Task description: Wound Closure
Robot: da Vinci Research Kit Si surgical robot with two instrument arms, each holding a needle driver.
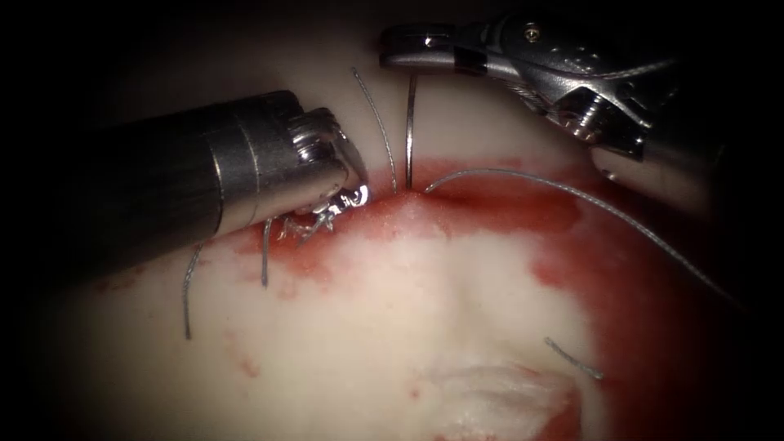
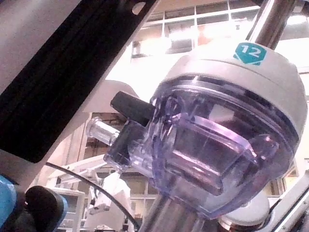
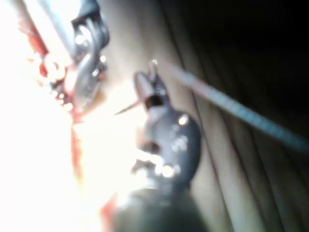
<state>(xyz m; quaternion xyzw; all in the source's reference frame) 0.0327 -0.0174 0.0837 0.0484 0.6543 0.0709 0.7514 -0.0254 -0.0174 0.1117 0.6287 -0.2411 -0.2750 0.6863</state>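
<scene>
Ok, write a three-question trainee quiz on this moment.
1. True or false: the right end effector holds the needle near its upper end.
2. The left end effector sits: A) high above the tissue B) at the tissue, left of the needle C) right of the needle.
3. Fill in: the thread trails over red ____.
Key: true; B; fluid. The needle's lower end meets the tissue; the left end effector's hold cannot be told.
</scene>
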